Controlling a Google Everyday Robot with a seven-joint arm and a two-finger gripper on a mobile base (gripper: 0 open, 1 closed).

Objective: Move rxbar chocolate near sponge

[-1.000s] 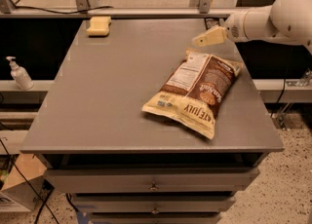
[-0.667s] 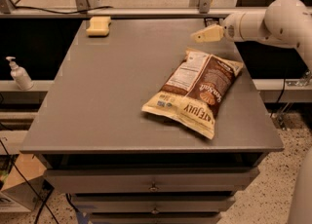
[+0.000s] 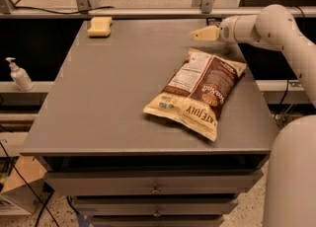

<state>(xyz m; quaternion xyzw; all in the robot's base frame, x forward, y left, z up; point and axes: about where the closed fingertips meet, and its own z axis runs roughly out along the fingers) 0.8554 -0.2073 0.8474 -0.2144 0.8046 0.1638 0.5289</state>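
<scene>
Grey bench (image 3: 108, 102) holds a big chip bag (image 3: 197, 93) on the right and the yellow sponge (image 3: 99, 26) at the far left corner. The gripper (image 3: 197, 34) hangs over the far right side, just past the bag's top. The step looks like reaching for the rxbar chocolate. The dark bar does not show, so nobody can tell where it lies from the jaws, but the jaws are open. Next the gripper must find the bar and grab it.
</scene>
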